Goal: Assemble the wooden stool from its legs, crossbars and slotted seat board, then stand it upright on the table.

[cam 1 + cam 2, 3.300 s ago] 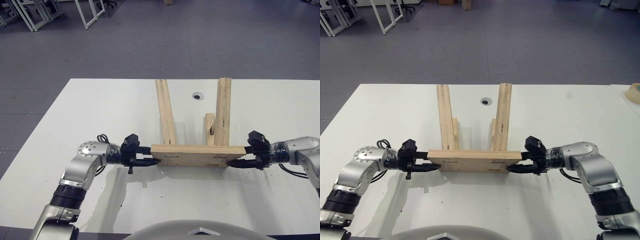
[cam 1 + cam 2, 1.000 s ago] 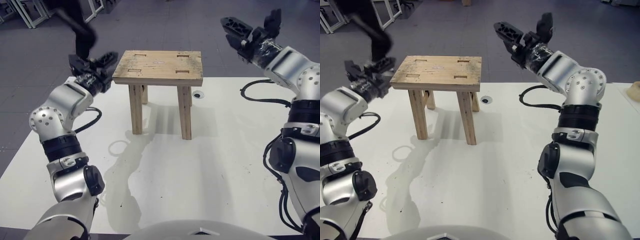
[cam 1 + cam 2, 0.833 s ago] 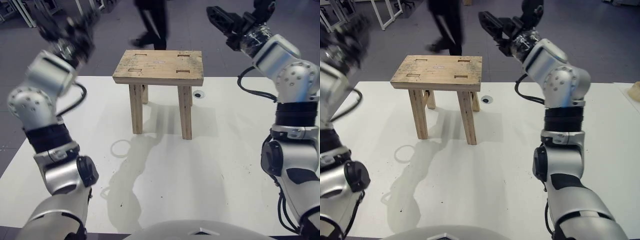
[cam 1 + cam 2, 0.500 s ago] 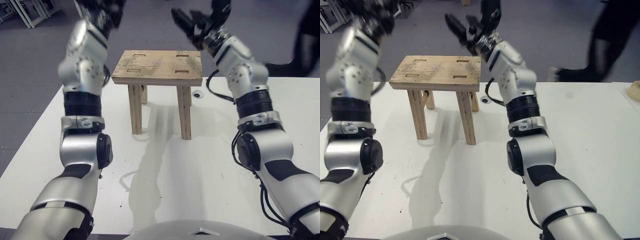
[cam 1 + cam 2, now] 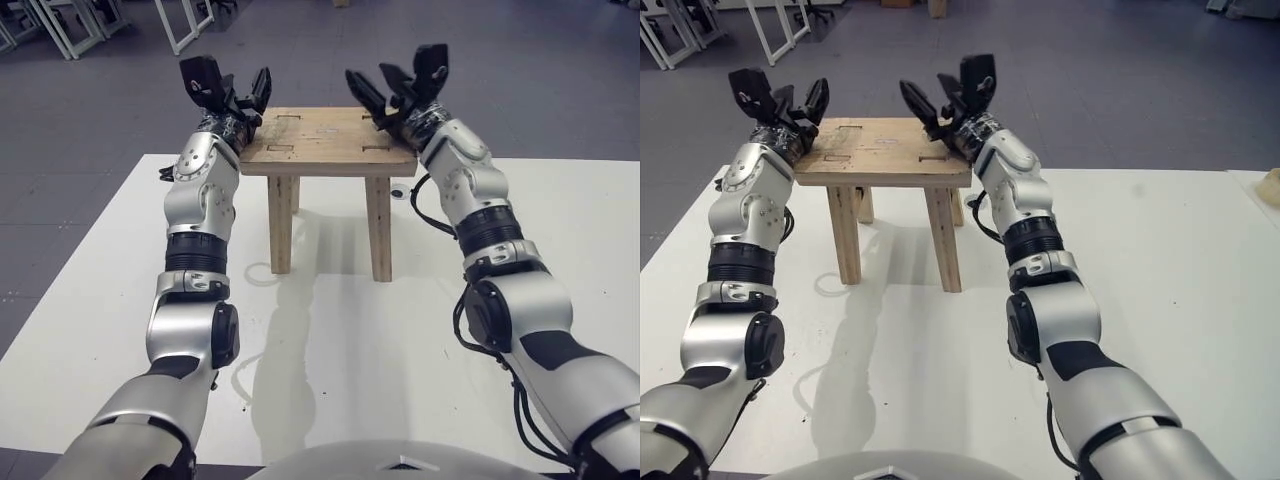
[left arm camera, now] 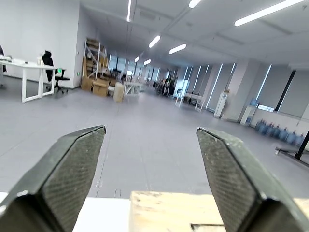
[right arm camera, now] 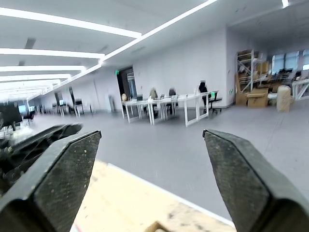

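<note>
The assembled wooden stool [image 5: 325, 142] stands upright on its legs at the back middle of the white table [image 5: 330, 340]. Four slots show in its seat board [image 5: 880, 150]. My left gripper [image 5: 230, 85] hovers open just above the seat's left end, touching nothing. Over the seat's right end my right gripper [image 5: 395, 80] is also open and empty. In the left wrist view the two fingers [image 6: 72, 179] stand wide apart above the seat board [image 6: 164, 210]. The right wrist view has its fingers [image 7: 246, 179] spread over the same board [image 7: 130, 203].
A small round hole [image 5: 400, 190] lies in the table behind the stool's right legs. The table's far edge runs just behind the stool, with grey floor and white desk frames [image 5: 185, 20] beyond. Bare tabletop stretches in front of the stool.
Both arms have swung down and inward from raised poses, so the open grippers now hover over the seat's two ends. The stool stands where it did.
</note>
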Controlling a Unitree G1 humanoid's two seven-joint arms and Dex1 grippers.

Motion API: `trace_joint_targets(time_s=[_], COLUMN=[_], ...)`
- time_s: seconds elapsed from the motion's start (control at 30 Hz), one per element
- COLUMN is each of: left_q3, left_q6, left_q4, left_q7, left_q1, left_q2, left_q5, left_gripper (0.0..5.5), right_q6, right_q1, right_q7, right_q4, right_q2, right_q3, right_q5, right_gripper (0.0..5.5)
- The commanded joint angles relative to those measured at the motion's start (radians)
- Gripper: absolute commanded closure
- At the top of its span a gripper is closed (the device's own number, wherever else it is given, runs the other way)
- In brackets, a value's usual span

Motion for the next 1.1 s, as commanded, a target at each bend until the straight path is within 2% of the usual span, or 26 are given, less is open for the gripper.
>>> trace_joint_targets(time_s=[0.03, 0.23, 0.37, 0.53, 0.73, 1.1], left_q3=[0.033, 0.099, 0.045, -0.041, -0.101, -0.157], left_q6=[-0.006, -0.011, -0.072, -0.144, -0.156, -0.120], left_q4=[-0.343, -0.670, -0.738, -0.705, -0.673, -0.648], left_q7=[0.046, 0.115, 0.103, 0.086, 0.076, 0.052], left_q1=[0.114, 0.474, 0.737, 0.899, 0.929, 0.874], left_q2=[-0.014, 0.001, -0.059, -0.117, -0.145, -0.148], left_q5=[-0.008, 0.106, 0.184, 0.256, 0.285, 0.316], left_gripper=[1.99, 1.99, 1.99, 1.99, 1.99, 1.99], right_q6=[0.107, 0.235, 0.207, 0.157, 0.161, 0.157], right_q1=[0.159, 0.467, 0.731, 0.945, 1.063, 1.065], right_q7=[-0.085, -0.320, -0.350, -0.358, -0.388, -0.438], right_q4=[-0.364, -0.830, -0.949, -0.964, -0.974, -0.973], right_q2=[-0.008, -0.038, -0.072, -0.057, -0.037, 0.013], right_q3=[-0.034, -0.076, -0.016, 0.039, 0.064, 0.106], right_q5=[0.059, 0.007, -0.118, -0.191, -0.228, -0.257], right_gripper=[1.60, 1.60, 1.60, 1.60, 1.60, 1.60])
